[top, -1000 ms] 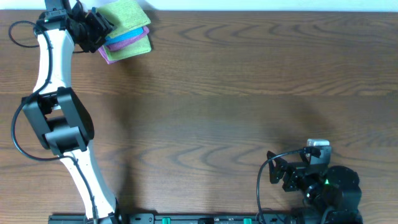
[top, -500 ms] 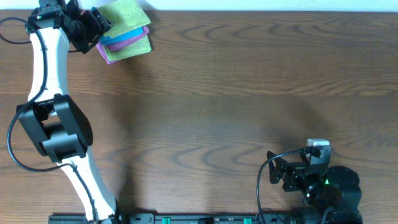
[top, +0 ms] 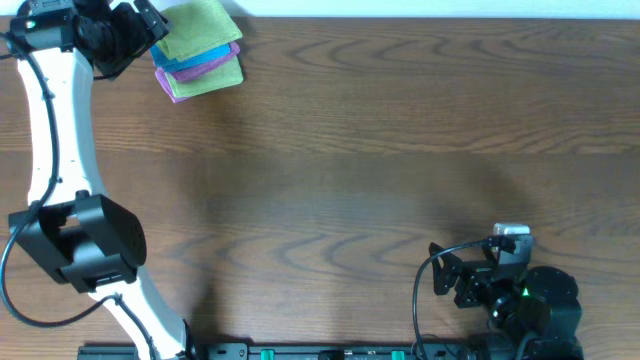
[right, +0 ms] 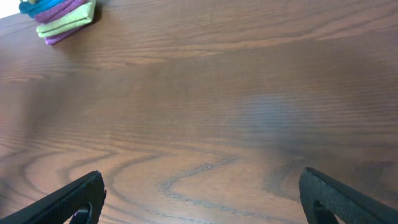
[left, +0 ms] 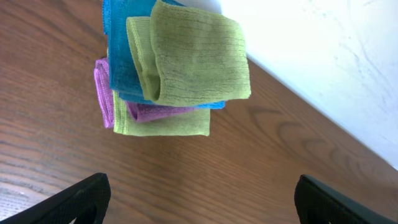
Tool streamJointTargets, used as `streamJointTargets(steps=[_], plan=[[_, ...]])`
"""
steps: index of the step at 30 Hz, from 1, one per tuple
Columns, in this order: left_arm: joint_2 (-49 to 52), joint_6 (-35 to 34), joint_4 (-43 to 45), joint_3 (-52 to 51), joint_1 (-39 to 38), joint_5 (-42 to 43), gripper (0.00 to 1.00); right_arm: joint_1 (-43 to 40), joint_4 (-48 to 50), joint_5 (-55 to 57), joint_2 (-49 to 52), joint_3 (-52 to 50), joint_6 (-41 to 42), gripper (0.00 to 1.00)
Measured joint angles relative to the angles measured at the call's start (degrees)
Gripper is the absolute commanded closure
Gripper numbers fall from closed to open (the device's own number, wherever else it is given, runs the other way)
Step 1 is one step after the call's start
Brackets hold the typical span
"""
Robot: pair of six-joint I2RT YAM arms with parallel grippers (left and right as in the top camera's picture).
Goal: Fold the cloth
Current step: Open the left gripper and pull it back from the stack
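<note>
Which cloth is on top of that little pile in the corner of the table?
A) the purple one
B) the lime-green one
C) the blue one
B: the lime-green cloth lies folded on top, with the blue cloth and the purple cloth showing beneath it.

left hand (top: 142,24) spread from part-open to wide, pulled back up-left, now well above cloth (top: 200,27).
</note>
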Motion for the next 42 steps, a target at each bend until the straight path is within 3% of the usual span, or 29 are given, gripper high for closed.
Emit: streamJointTargets(steps=[15,28,37,42], plan=[[-0.9,0.8,-4.8,0.0,0.0,-0.5,0.05,0.0,0.0,0.0,0.0,0.0,0.0,0.01],[-2.2,15.1,-20.1,0.0,-3.5,-0.5,0.04,0.0,0.0,0.0,0.0,0.0,0.0,0.01],[-7.0,20.8,-19.4,-0.4,-4.0,-0.7,0.04,0.0,0.0,0.0,0.0,0.0,0.0,0.01],[-15.1,22.7,-13.9,-8.4,-5.1,-1.2,0.05,0.0,0.0,0.0,0.0,0.0,0.0,0.01]])
